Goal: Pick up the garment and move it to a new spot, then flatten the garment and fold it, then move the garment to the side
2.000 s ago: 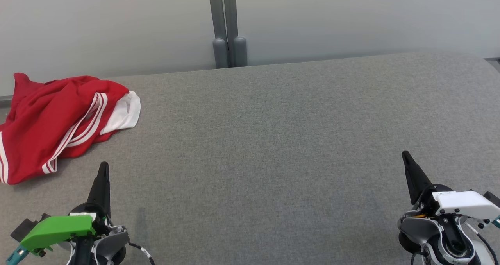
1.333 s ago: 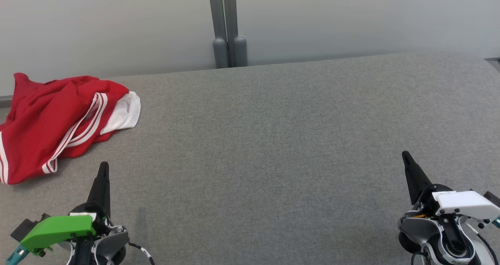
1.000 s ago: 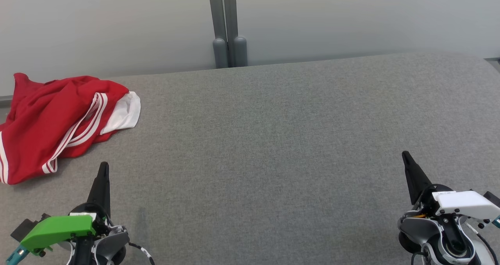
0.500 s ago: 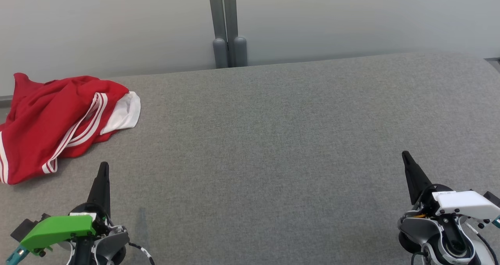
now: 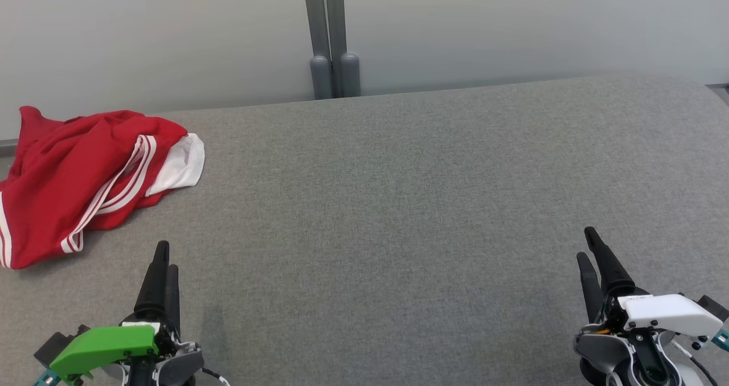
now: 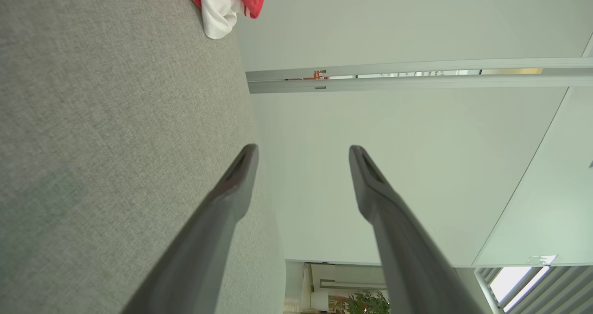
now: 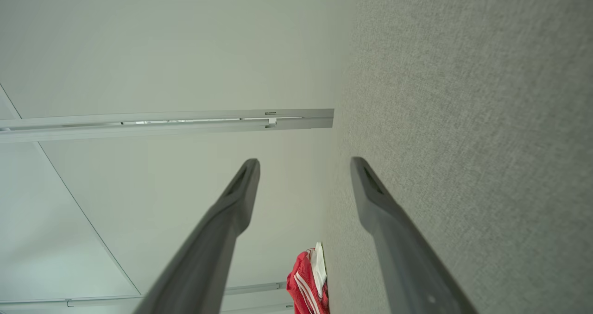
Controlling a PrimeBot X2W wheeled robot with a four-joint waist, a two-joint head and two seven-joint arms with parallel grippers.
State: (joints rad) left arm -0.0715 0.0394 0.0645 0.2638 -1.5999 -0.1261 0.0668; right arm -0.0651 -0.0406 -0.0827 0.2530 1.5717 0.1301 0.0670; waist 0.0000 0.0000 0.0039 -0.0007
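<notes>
red garment (image 5: 85,175): crumpled in a heap at the far left of the surface, close to its back edge, white stripes and a white lining showing. nothing touches it.
step in hand: the first one, the pick-up, and by my reading it's not yet begun. nothing lifted, nothing flattened, nothing folded.
left gripper (image 5: 167,256): low at the near left, fingers spread wide with nothing between them. the garment lies ahead and off to its left, apart from it.
right gripper (image 5: 585,243): low at the near right, fingers wide too and empty, well apart from the garment.
next move: i'd say the left arm reaches forward and left, comes down over a raised fold and closes on cloth. a pinch on one loose layer might only drag the heap.
grey surface (image 5: 398,204): woven fabric, flat, with plenty of bare room in the middle to lay the garment out.
room: pale wall (image 5: 512,27) behind, a grey upright post (image 5: 330,33) at its middle. a green plant (image 6: 366,302) shows low in the left wrist view.
</notes>
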